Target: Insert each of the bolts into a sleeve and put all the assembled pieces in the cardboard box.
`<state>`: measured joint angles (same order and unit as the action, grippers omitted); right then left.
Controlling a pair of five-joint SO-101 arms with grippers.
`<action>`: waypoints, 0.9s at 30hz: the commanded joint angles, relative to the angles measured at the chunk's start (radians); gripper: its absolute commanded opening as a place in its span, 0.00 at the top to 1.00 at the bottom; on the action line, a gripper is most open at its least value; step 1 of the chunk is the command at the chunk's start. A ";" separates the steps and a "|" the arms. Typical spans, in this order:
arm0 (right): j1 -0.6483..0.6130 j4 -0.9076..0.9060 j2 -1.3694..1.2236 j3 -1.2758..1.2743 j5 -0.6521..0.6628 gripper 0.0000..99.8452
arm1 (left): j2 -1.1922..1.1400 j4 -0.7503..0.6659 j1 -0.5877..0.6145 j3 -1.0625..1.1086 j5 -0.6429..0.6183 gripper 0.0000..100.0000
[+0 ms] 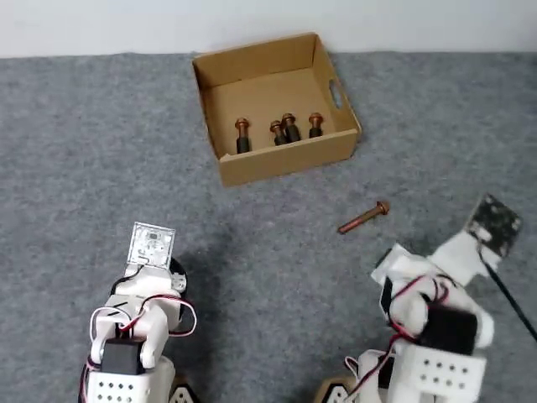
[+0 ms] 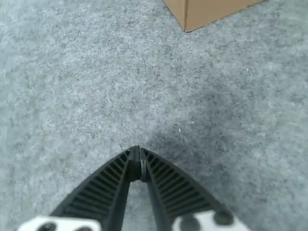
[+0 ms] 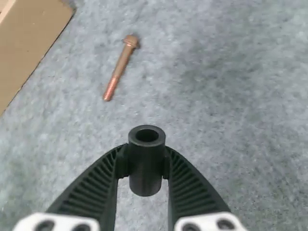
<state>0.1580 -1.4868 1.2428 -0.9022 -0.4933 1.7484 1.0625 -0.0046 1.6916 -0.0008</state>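
A copper bolt (image 1: 364,217) lies loose on the grey carpet in front of the cardboard box (image 1: 277,166); it also appears ahead of my right gripper (image 3: 147,166) as the bolt (image 3: 120,66). That gripper is shut on a black sleeve (image 3: 146,159), held upright with its bore open. Several assembled bolt-and-sleeve pieces (image 1: 279,129) stand inside the box. My left gripper (image 2: 139,166) is shut with nothing in it, low over bare carpet, with a corner of the box (image 2: 207,12) ahead. The left arm (image 1: 138,323) is at the front left, the right arm (image 1: 428,311) at the front right.
Grey carpet covers the table. A white wall runs behind the box. A black cable (image 1: 513,298) hangs at the far right by the right arm.
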 commanded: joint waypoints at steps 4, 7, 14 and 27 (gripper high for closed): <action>0.013 0.019 0.136 -0.104 0.009 0.99 | 0.003 -0.103 -0.005 -0.054 0.043 0.99; 0.012 0.019 0.191 -0.146 0.012 0.99 | -0.002 -0.104 -0.035 -0.148 0.043 0.99; 0.012 0.031 0.354 -0.226 0.063 0.99 | -0.132 -0.058 -0.218 -0.309 0.043 0.99; 0.008 0.050 0.572 -0.270 0.058 0.99 | -0.991 -0.169 -0.446 -0.846 0.041 0.99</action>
<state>0.1611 -1.4653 1.8044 -1.1784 -0.4427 0.9168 0.9459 -0.4066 0.9874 0.0361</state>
